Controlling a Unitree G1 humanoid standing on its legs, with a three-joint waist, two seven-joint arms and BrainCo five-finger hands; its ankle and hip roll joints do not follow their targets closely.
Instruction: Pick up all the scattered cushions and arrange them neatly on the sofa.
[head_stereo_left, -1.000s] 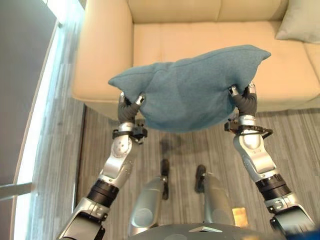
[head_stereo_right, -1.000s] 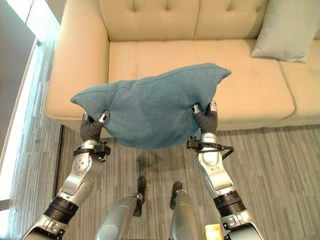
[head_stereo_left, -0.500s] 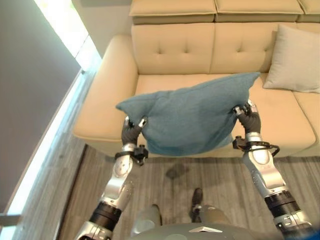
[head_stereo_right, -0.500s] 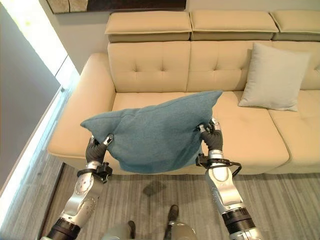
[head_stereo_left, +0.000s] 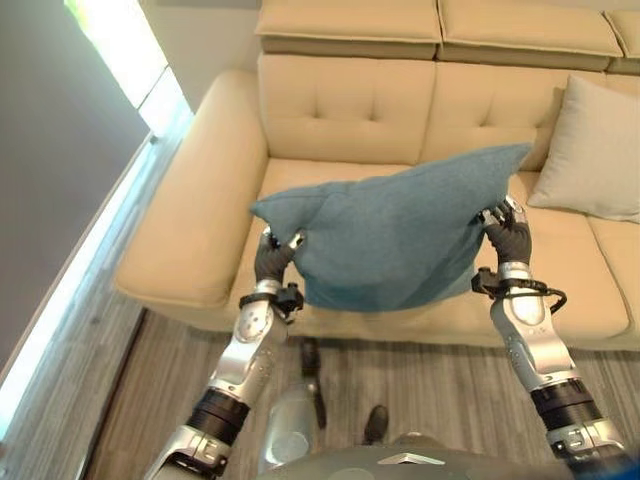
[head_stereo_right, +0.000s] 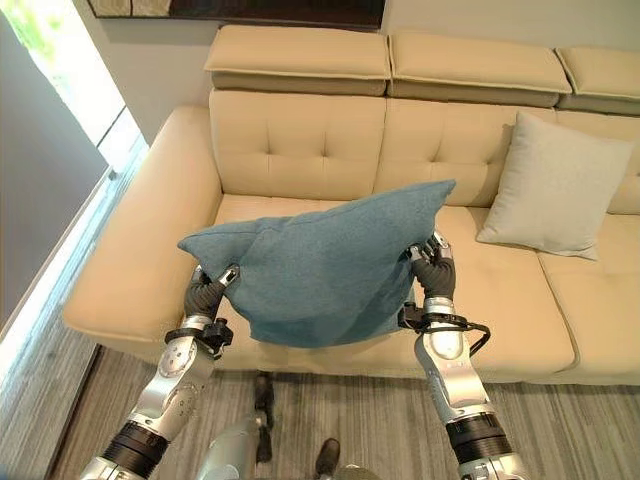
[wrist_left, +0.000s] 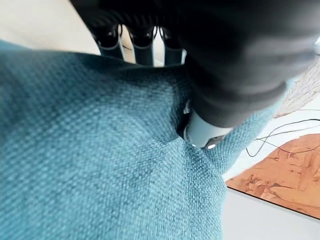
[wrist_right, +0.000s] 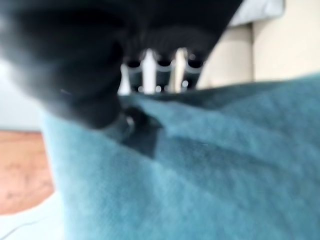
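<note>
At the left of the frame the beige sofa's broad armrest (head_stereo_right: 150, 240) runs down toward the striped floor, and just right of it the left hand (head_stereo_right: 203, 293) pinches the lower left edge of the teal cushion (head_stereo_right: 320, 270), fingers curled over the fabric and thumb pressed in from the near side, as the left wrist view confirms (wrist_left: 202, 132). The cushion hangs in mid-frame between the two hands, held clear above the front part of the seat (head_stereo_right: 500, 290), its long side roughly level and its upper right corner peaking toward the tufted backrest (head_stereo_right: 300, 140). At the cushion's right edge the right hand (head_stereo_right: 436, 272) clamps the fabric the same way, fingers behind and thumb on the near face.

The step in hand looks like carrying the cushion in to set it down. To do it well, both hands should travel forward together so the fabric stays taut, and the cushion should go deep enough that its upper edge leans on the backrest before either grip loosens. Further right, a pale grey cushion (head_stereo_right: 560, 190) leans upright against the backrest; the teal one is best placed well apart from it, toward the left seat, and stood at a matching angle.
</note>
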